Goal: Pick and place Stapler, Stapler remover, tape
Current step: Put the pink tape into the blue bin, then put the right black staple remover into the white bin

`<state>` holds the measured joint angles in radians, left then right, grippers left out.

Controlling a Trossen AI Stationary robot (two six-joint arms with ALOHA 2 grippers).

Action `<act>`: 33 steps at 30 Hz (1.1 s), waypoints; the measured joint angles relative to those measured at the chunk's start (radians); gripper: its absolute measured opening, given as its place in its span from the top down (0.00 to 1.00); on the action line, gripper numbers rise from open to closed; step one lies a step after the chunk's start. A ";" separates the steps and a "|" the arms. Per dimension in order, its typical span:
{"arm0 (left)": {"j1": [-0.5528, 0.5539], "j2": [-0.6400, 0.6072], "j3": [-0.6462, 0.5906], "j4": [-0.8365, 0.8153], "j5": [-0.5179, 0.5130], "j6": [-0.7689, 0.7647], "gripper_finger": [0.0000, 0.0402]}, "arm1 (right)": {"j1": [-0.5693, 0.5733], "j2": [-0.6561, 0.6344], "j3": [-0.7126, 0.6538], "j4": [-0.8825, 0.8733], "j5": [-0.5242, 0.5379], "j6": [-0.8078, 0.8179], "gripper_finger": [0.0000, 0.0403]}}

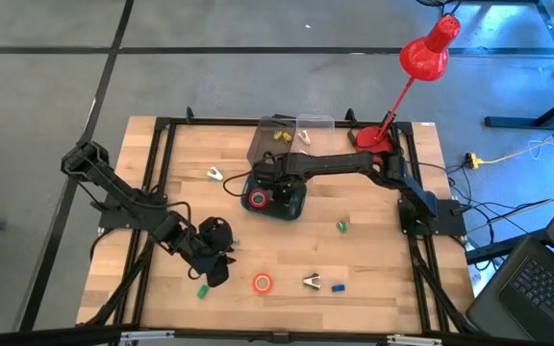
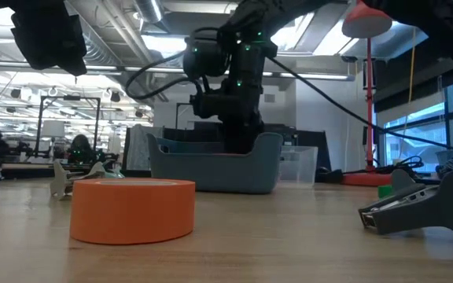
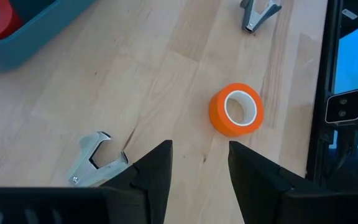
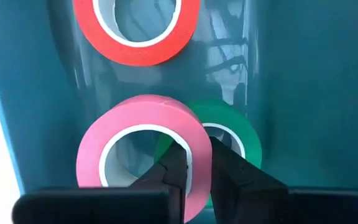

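Observation:
My right gripper [image 4: 194, 177] reaches down into the blue bin [image 1: 294, 206] and is shut on a pink tape roll [image 4: 98, 152]. A green tape roll [image 4: 244, 134] lies partly behind the pink one, and a red roll [image 4: 135, 46] lies flat on the bin floor. An orange tape roll [image 1: 263, 283] lies flat on the table near the front edge. My left gripper [image 3: 199, 168] hangs open above the table at the front left, with a metal staple remover [image 3: 95, 163] beside its fingers. A second remover [image 1: 312, 281] lies right of the orange roll. No stapler shows. My right gripper pinches the pink roll's wall [image 4: 194, 144], with one finger [image 4: 169, 171] in the roll's hole and the other [image 4: 232, 171] outside it. The fingers come from above, pointing down. The roll lies flat under them, overlapping the green roll; whether it rests on the bin floor I cannot tell.
A clear container [image 1: 291, 135] stands behind the bin, and a red desk lamp [image 1: 426, 53] stands at the far right corner. A third remover [image 1: 215, 174] lies left of the bin. Small green [image 1: 341, 226] and blue [image 1: 338, 285] blocks dot the table. A black frame edges it.

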<state>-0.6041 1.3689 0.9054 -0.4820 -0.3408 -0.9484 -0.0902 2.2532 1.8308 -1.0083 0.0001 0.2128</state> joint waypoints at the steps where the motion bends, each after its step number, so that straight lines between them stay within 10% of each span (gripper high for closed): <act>1: 0.000 0.000 0.000 0.000 0.000 0.002 0.63 | -0.001 0.001 0.005 -0.008 -0.005 0.011 0.85; 12: 0.000 0.000 0.000 0.000 -0.001 0.009 0.63 | 0.016 0.005 0.116 -0.109 0.003 0.072 0.36; 22: 0.000 0.000 0.000 -0.009 0.016 -0.007 0.63 | 0.133 0.004 0.461 -0.483 0.264 0.145 0.38; 33: -0.004 0.000 0.000 -0.055 0.074 -0.006 0.63 | 0.365 -0.067 0.488 -0.566 0.222 0.389 0.44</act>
<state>-0.6083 1.3693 0.9054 -0.5366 -0.2668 -0.9548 0.2752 2.1857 2.3184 -1.5742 0.2223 0.6020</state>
